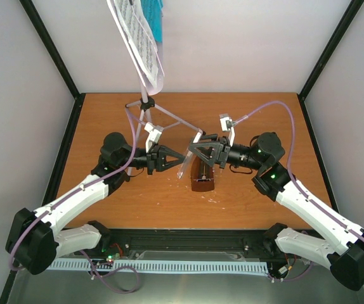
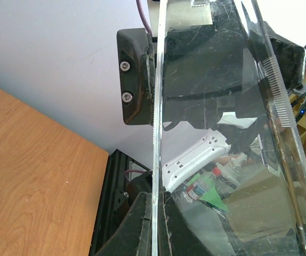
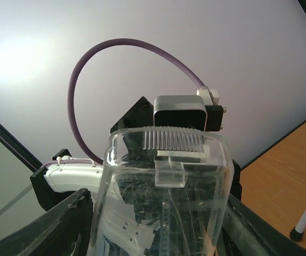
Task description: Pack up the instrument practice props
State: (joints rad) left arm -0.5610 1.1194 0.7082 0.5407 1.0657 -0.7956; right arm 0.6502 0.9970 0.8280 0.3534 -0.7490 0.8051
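The left gripper (image 1: pixel 172 158) is pinched narrow on one edge of the clear cover (image 2: pixel 217 133), probably to steady it over the brown metronome (image 1: pixel 202 180) at mid-table. The right gripper (image 1: pixel 195 152) straddles that cover (gripping or merely flanking, I cannot tell).

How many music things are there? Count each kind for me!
music stand: 1
metronome: 1
clear cover: 1
sheet music: 1
teal booklet: 1
Total: 5
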